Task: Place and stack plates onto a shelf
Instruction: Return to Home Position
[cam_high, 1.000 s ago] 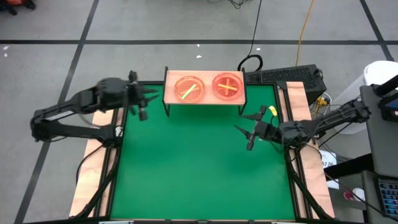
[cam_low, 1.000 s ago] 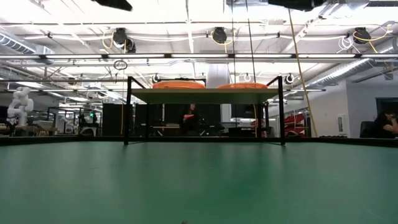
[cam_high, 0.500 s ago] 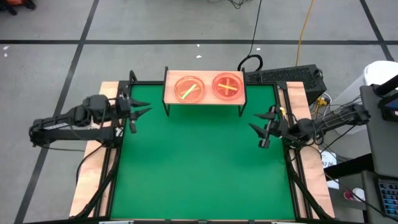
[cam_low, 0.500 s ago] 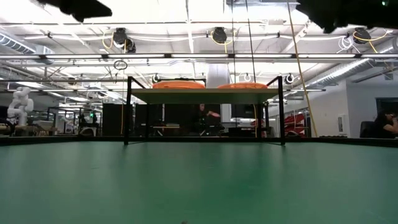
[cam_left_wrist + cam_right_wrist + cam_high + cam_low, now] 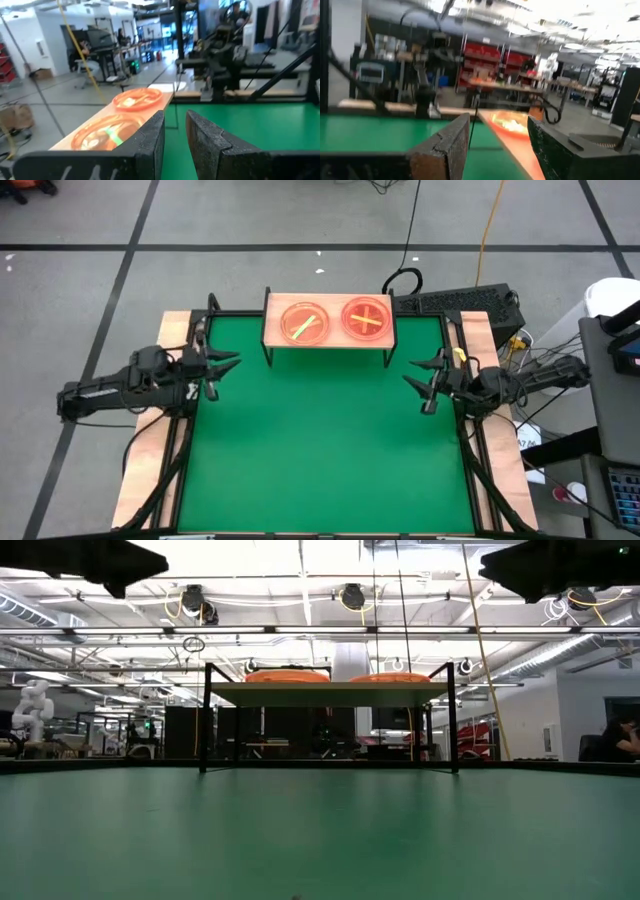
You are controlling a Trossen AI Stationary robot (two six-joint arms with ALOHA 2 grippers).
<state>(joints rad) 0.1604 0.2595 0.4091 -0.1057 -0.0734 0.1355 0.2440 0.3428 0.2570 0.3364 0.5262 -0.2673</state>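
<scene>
The shelf (image 5: 328, 338), a light wooden board on thin black legs, stands at the far middle of the green mat. On it sit two orange-looking plate stacks side by side: the left stack (image 5: 304, 323) shows a yellow-green stripe, the right stack (image 5: 367, 318) a yellow cross. In the low view the shelf (image 5: 328, 693) carries both stacks (image 5: 287, 675) (image 5: 390, 678) on its top board. My left gripper (image 5: 220, 370) (image 5: 175, 117) hovers open by the mat's left edge. My right gripper (image 5: 425, 385) (image 5: 497, 122) hovers open by the mat's right edge. Neither holds anything.
The green mat (image 5: 320, 450) lies in a black frame with wooden side boards (image 5: 150, 460). Beyond the far right corner are a dark keyboard (image 5: 460, 302) and cables (image 5: 405, 280). The room shows behind the table, with a person (image 5: 618, 738) far to the right.
My left gripper has drawn back from the shelf's left end toward the table's left and near edges. My right gripper has drawn back toward the right edge. In the low view both arms show lower. The plates and the shelf have stayed still.
</scene>
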